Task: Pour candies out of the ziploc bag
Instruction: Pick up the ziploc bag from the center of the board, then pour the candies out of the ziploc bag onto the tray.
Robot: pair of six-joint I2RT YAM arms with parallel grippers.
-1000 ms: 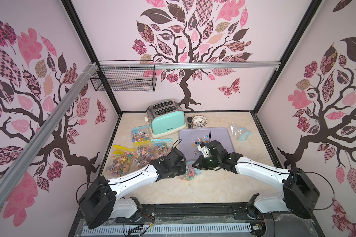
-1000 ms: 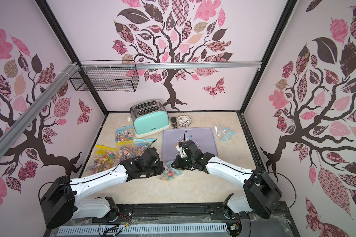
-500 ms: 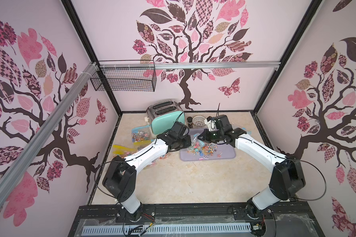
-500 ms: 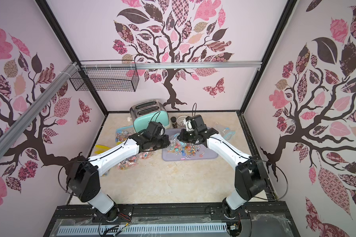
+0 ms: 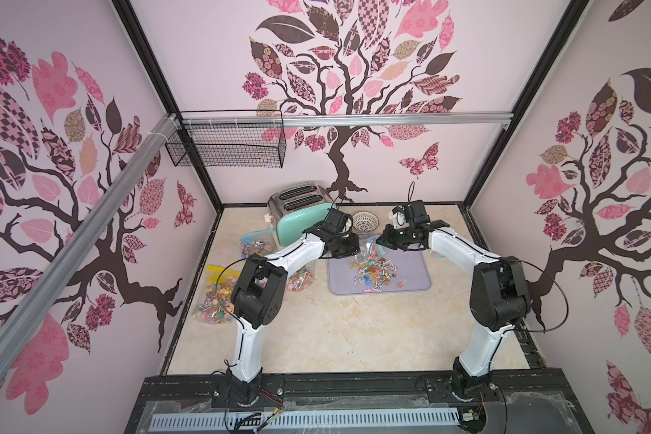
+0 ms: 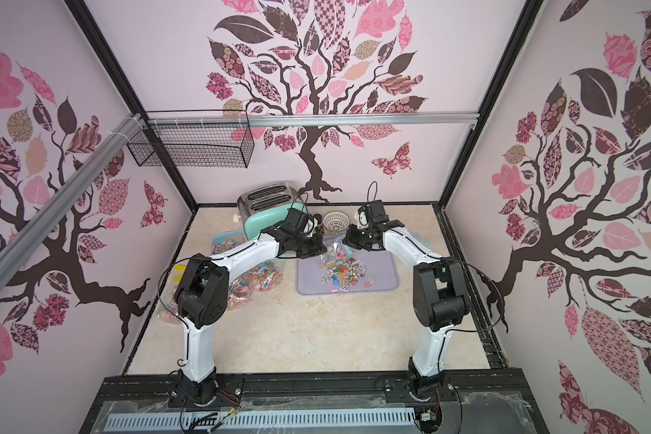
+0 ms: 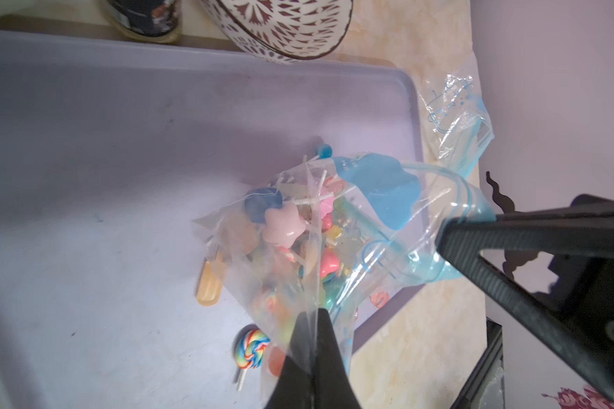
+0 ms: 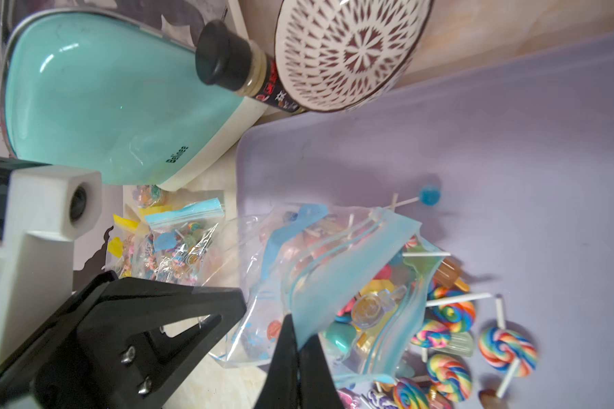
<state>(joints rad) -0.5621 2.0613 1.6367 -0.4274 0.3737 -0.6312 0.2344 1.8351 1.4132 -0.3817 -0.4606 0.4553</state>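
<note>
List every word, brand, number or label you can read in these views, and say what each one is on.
"Ballnee", dark lettering, spelling not fully certain: on the mint toaster, seen in the right wrist view.
Too blurred to read: red and white characters on the label of the dark-capped bottle.
Unreadable: blue print on the held ziploc bag.
Unreadable: blue print on the loose clear bag.

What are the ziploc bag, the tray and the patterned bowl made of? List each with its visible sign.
The ziploc bag: thin, clear, glossy plastic film. It creases, the candies show through it, and it has a blue zip strip.
The tray: lavender, matte, probably plastic, with a smooth rounded rim and faint scuffs.
The bowl: likely glazed ceramic, though melamine is possible. It has a smooth white surface with a brown pattern.
</note>
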